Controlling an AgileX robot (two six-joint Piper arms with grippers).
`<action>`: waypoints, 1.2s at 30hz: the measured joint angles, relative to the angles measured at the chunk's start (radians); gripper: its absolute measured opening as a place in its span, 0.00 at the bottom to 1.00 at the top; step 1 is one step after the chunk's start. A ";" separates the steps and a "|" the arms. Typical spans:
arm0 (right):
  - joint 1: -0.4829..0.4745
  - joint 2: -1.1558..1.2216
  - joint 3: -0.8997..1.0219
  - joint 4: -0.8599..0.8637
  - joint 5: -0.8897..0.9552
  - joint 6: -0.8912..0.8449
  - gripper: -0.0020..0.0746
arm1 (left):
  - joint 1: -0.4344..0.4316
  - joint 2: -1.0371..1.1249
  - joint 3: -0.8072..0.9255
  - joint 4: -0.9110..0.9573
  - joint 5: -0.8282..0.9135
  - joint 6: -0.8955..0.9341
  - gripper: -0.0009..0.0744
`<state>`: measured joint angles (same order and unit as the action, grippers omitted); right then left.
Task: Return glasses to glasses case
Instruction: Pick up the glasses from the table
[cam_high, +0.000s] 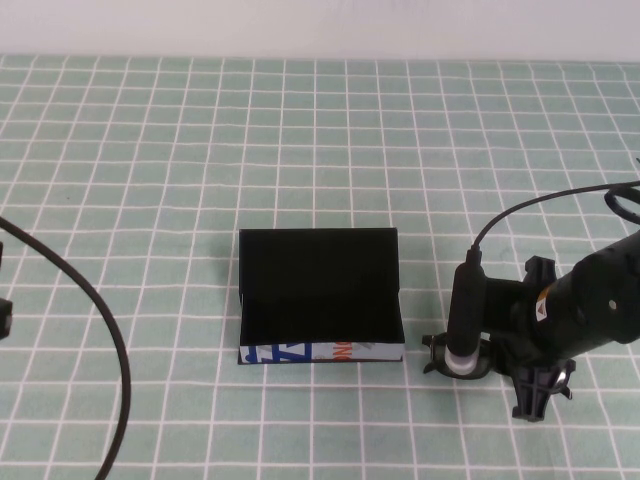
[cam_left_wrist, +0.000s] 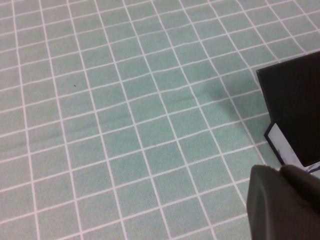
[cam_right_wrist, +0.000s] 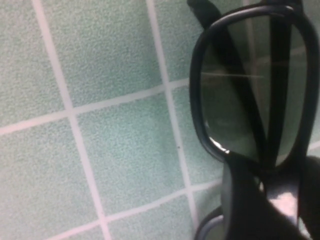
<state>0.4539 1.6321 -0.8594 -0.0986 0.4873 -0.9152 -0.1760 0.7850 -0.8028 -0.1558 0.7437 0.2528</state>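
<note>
- One black cable (cam_high: 95, 320) curves over the bench's left side in the high view, well apart from the case.
- Open glasses case (cam_high: 320, 295) sits mid-bench, lid flap raised behind, white printed edge facing the robot; its dark inside shows nothing I can make out.
- Glasses (cam_high: 455, 358) lie on the bench just right of the case, under the right gripper (cam_high: 540, 385).
- Right gripper's fingers: whether they grasp the frame or are released, I cannot tell.
- Left gripper (cam_left_wrist: 282, 202) hovers left of the case; it is closed and empty.
- Green, white-gridded bench (cam_high: 150, 150) meets a pale wall.
</note>
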 joint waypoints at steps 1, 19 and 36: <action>0.000 0.000 0.000 0.001 0.000 0.000 0.30 | 0.000 0.000 0.000 0.000 0.002 0.000 0.01; 0.000 -0.003 -0.010 0.008 0.014 0.000 0.12 | 0.000 0.000 0.000 0.000 0.007 0.000 0.01; 0.000 -0.133 -0.010 0.036 0.118 0.000 0.03 | 0.000 0.000 0.000 0.000 0.008 0.000 0.01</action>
<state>0.4539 1.4990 -0.8694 -0.0622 0.6053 -0.9152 -0.1760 0.7850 -0.8028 -0.1558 0.7517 0.2528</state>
